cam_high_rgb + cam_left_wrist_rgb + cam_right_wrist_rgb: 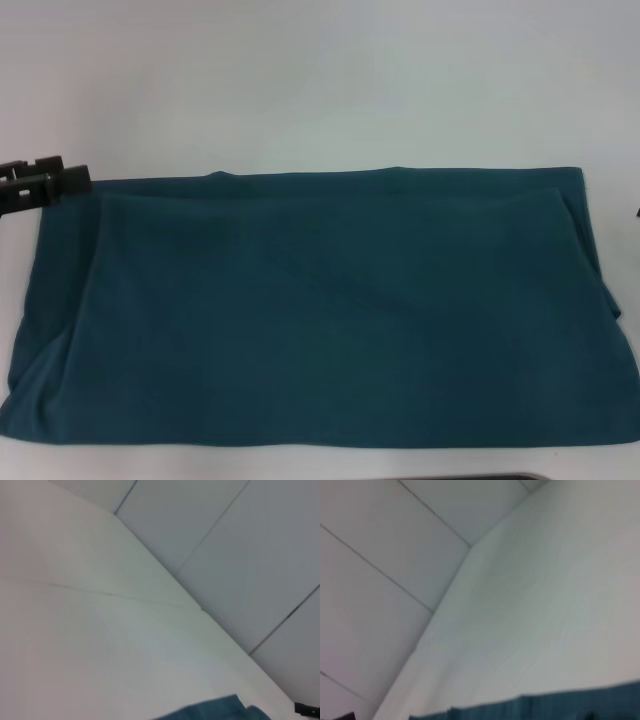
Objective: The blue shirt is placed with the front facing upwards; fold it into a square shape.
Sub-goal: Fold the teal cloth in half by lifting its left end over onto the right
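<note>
The blue shirt [320, 310] lies flat on the white table [320, 80], folded into a wide rectangle with only plain teal cloth facing up. No lettering shows. One folded layer ends in a slanted edge near the right side [585, 240]. My left gripper [50, 180] is raised above the table at the far left, just beside the shirt's far-left corner. Only a dark sliver of my right gripper [637, 211] shows, at the picture's right edge next to the shirt's far-right corner. A strip of the blue shirt [215, 711] appears in the left wrist view, and the blue shirt [545, 707] again in the right wrist view.
Bare white table surface [100, 645] stretches beyond the shirt to the far edge, where a grey paneled wall [240, 545] begins. The shirt's near hem [320, 442] runs close to the table's front edge.
</note>
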{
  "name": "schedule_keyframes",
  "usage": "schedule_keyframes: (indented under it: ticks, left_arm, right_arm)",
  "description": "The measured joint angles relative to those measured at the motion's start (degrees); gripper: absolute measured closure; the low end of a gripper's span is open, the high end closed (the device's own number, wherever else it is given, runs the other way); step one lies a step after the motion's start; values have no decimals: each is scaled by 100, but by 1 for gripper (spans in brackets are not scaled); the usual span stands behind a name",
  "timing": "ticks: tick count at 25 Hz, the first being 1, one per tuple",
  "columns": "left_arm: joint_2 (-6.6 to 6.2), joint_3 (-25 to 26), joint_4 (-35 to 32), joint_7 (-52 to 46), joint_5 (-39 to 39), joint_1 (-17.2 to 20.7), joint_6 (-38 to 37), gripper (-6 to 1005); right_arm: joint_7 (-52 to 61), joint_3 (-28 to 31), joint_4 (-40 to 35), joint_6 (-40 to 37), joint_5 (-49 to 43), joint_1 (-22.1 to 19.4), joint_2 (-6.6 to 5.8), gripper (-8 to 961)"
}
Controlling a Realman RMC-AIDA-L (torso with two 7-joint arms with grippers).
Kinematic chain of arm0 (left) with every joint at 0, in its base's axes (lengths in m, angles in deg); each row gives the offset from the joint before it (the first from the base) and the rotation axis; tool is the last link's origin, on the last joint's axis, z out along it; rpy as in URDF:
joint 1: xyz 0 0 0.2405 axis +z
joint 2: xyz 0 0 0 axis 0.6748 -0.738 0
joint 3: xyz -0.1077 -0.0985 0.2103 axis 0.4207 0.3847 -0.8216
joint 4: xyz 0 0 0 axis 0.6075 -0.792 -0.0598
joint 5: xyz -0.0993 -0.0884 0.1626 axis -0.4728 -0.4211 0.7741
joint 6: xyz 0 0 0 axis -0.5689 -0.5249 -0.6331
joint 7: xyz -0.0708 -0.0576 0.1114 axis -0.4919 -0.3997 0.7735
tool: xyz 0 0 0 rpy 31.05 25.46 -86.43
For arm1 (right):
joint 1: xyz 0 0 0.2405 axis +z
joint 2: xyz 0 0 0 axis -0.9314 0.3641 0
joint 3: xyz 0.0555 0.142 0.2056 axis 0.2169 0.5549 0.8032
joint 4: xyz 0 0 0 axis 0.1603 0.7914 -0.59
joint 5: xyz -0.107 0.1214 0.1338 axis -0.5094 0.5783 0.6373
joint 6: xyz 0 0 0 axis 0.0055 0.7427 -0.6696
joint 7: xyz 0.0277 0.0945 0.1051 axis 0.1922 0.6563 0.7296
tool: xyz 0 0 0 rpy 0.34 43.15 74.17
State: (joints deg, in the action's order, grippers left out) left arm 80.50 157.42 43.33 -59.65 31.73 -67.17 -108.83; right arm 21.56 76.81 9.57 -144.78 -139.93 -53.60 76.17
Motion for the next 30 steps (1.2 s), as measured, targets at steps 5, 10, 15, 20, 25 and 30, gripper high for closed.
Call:
schedule_keyframes:
  ticks: [5,10,15,20,25,30]
  left_arm:
    - [30,14,2,51,-199,20,156,137]
    - [31,26,-37,17,-310,66,331,140]
    - [34,-101,-163,54,-284,82,504,140]
    - [73,-646,-228,93,-263,182,667,140]
    - [162,-1174,-299,179,-252,362,867,139]
    - [254,-1425,-399,226,-249,476,1144,139]
  right_arm:
    - [-29,3,3,22,355,6,72,61]
    - [35,-33,17,192,411,83,202,67]
    - [-13,-220,113,403,381,211,287,68]
    - [-18,-535,159,458,370,323,317,68]
    - [-7,-663,159,469,385,400,352,69]
    - [33,-665,159,392,421,510,352,69]
